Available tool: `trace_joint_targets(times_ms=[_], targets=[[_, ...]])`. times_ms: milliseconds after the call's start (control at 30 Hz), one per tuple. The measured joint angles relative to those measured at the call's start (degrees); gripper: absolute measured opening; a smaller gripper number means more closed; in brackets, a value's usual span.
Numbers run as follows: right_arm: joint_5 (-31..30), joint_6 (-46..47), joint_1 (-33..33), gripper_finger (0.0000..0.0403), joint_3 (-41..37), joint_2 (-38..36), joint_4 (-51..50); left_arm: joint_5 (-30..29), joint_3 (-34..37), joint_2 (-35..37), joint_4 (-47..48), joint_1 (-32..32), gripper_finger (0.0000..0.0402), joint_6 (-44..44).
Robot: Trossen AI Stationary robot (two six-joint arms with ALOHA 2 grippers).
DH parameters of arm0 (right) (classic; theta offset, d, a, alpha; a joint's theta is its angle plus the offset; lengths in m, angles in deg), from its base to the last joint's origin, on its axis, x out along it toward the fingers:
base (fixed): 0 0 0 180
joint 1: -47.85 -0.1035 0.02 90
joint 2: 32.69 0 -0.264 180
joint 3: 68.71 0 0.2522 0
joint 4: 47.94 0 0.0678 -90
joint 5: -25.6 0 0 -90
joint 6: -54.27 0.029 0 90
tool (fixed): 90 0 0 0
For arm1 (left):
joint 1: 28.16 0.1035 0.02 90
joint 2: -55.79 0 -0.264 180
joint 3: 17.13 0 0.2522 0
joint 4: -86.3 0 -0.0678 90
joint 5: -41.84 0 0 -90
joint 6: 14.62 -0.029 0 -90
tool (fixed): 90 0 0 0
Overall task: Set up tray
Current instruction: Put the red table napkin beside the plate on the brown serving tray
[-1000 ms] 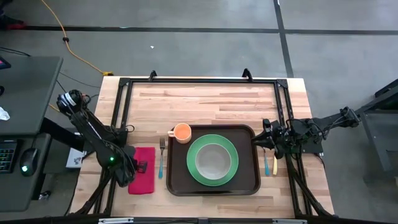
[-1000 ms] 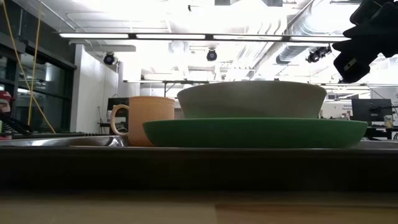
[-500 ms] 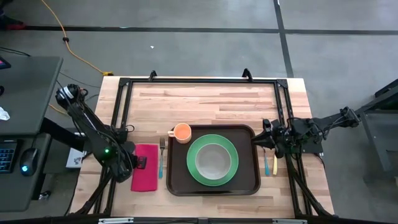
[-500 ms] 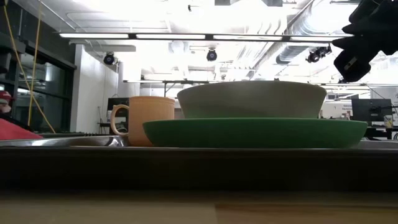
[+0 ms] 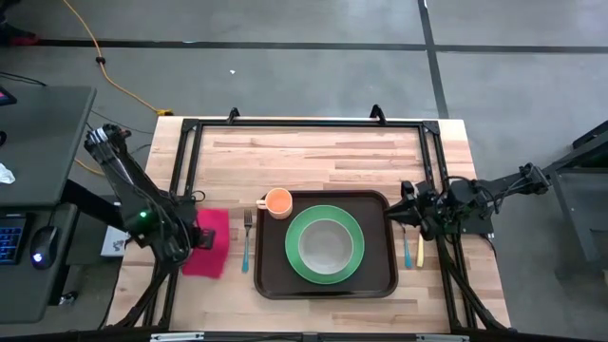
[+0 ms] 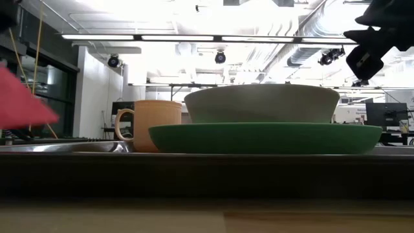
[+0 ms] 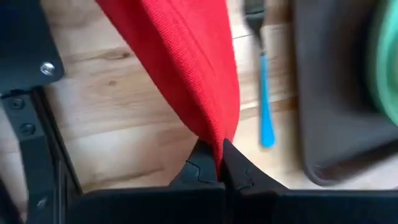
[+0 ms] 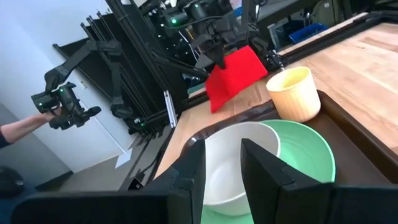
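The dark brown tray (image 5: pixel 274 285) lies near the table's front edge. It holds a green plate (image 5: pixel 353 269) with a pale bowl (image 5: pixel 325 244) on it. An orange cup (image 5: pixel 277 201) stands at the tray's far left corner. A blue-handled fork (image 5: pixel 246 249) lies to the left of the tray. My left gripper (image 5: pixel 197 234) is left of the fork, shut on a red napkin (image 5: pixel 209 252). My right gripper (image 5: pixel 404 215) hovers open at the tray's far right corner, nothing between its fingers (image 8: pixel 193 171). My left gripper pinches the red napkin between its two fingers at a fold or edge (image 7: pixel 214 134), coming from above and slanting down. The napkin hangs below the fingers (image 8: pixel 231 73). I cannot tell whether its lower edge still touches the table.
A yellow-handled utensil (image 5: pixel 419 250) lies on the wood right of the tray. A black frame (image 5: pixel 304 123) runs around the table's back and sides. A person's hand with a control arm (image 8: pixel 59 102) shows beyond the table's left side.
My left gripper has risen, still shut on the red napkin. The napkin lay flat on the table before. Now it is pulled up and hangs from the fingers.
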Motion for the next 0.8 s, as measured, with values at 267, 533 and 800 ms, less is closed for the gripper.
trace_joint_targets(times_ms=[267,533,800], targets=[[-0.01,0.0,0.01,0.0078,-0.01,0.0,0.51,-8.34,-11.3,-0.06,10.24,0.0,0.0012,-1.01],[0.01,0.22,-0.01,0.0078,-0.01,0.0,0.68,-20.11,-19.75,-0.07,12.18,0.0,0.0012,-6.22],[0.0,0.17,0.0,0.0078,-0.01,0.02,7.72,-33.19,-25.58,-0.07,8.17,0.04,0.0012,-15.52]])
